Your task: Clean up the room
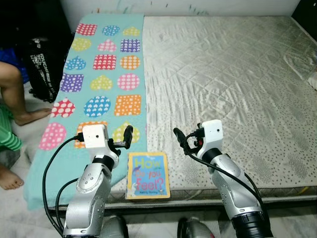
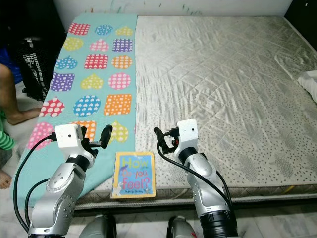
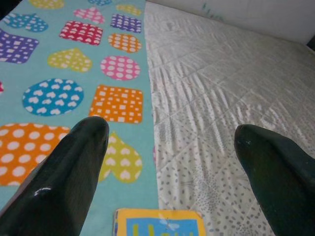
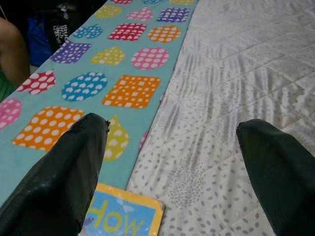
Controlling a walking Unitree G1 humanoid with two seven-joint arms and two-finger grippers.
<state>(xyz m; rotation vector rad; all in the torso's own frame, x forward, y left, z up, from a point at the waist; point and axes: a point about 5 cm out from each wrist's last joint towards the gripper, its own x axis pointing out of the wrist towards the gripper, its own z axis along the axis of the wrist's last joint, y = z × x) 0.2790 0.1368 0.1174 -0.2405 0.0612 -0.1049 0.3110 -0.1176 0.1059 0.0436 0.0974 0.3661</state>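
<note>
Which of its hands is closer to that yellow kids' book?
The left hand, near the book's far left corner. The right hand hovers farther off, past its far right corner.

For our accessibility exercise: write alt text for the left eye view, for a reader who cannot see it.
A robot's left gripper and right gripper, both open, hover on either side of a picture book at the near edge of a mattress. A turquoise blanket with bright shapes lies along the mattress's left side, and a person's bare legs are beside it.

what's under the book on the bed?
The book lies flat at the mattress's near edge, its left part over the patterned blanket, the rest on bare quilted mattress. Whatever lies directly beneath the cover is hidden. Both pincers, left and right, hover open on either side of it.
</note>
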